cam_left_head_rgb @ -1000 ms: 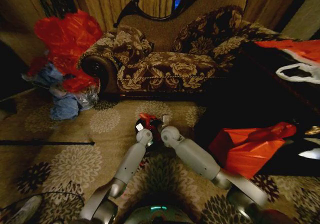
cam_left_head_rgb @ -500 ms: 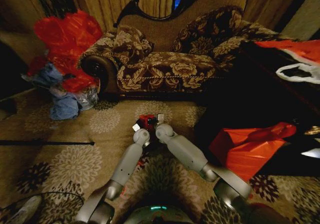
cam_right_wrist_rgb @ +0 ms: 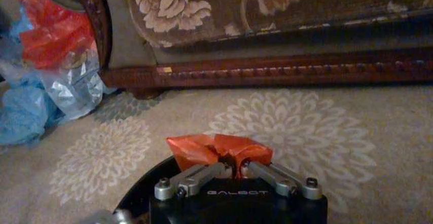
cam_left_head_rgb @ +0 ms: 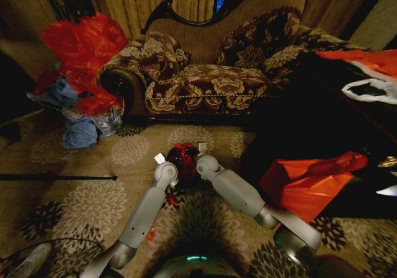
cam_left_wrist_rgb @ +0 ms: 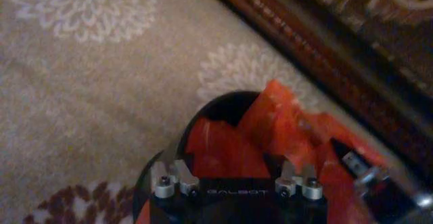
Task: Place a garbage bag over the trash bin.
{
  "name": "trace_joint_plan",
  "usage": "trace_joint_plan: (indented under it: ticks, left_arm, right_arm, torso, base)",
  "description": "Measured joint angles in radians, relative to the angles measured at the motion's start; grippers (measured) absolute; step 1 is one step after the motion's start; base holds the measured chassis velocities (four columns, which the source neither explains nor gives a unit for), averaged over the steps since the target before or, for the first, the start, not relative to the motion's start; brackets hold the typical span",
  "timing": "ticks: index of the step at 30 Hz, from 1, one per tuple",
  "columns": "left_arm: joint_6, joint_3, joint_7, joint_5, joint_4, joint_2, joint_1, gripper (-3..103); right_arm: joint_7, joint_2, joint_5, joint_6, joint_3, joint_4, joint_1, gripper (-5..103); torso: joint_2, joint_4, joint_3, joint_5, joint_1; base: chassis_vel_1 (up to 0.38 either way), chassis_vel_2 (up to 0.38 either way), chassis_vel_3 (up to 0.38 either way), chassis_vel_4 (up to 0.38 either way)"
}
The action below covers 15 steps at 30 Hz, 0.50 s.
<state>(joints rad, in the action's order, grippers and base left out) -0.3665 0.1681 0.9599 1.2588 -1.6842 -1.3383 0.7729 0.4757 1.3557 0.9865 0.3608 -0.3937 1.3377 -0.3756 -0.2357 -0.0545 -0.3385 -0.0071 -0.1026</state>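
Right gripper (cam_right_wrist_rgb: 237, 169) is pinched shut on a bunched edge of the garbage bag (cam_right_wrist_rgb: 218, 149) above the trash bin (cam_right_wrist_rgb: 142, 186). Left gripper (cam_left_wrist_rgb: 233, 176) stands wide, its fingers straddling bag and rim. The bin sits on the carpet (cam_left_head_rgb: 93, 197) before the sofa (cam_left_head_rgb: 211, 73). Step in hand: spreading the bag; next, stretching its edge over the rim.

one word is showing: "galbot", in pale capital letters. it is sitting on the black body of the left gripper (cam_left_wrist_rgb: 233, 176) in the left wrist view, just below the fingers, faint and blurred but readable. the same word is sitting on the black body of the right gripper (cam_right_wrist_rgb: 237, 169) in the right wrist view, just below the fingers. nothing else readable is showing in the head view.
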Motion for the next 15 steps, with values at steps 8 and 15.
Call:
trace_joint_plan:
  ticks: [8, 15]
  left_arm:
    - [-0.060, -0.022, -0.090, -0.167, -0.125, 0.058, 0.084, 96]
    - [-0.048, -0.014, -0.642, -0.792, -0.144, 0.193, 0.245, 100]
  right_arm:
    - [0.021, -0.051, 0.037, 0.004, 0.001, 0.078, -0.005, 0]
    - [0.030, -0.081, 0.046, -0.004, 0.025, 0.147, -0.047, 0]
  torso:
    - [0.000, -0.0001, 0.000, -0.0003, 0.000]
    - [0.000, 0.0007, 0.000, -0.0002, 0.000]
  base:
    - [0.000, 0.000, 0.000, 0.000]
    - [0.000, 0.000, 0.000, 0.000]
